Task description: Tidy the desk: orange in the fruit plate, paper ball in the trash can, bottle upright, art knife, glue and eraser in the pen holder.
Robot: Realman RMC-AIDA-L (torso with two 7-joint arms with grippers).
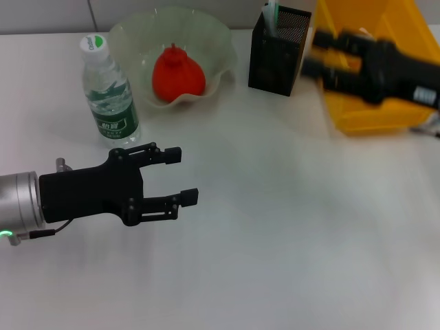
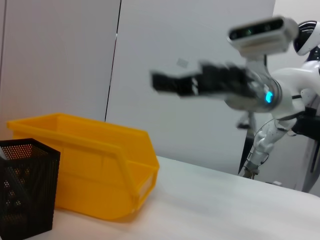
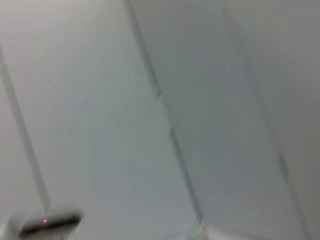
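Red-orange against pale green, one orange lay in the fruit plate, with one bottle upright beside it and one pen holder touching one yellow trash can. Left gripper hovered low over the table, fingers spread and empty; right gripper hung blurred over the can, also open and empty.

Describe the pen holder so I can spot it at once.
At the desk's far edge, find the big yellow trash can; the pen holder stands just left of it. It is the only black wire-mesh cup, taller than wide, right of the pale-green fruit plate.
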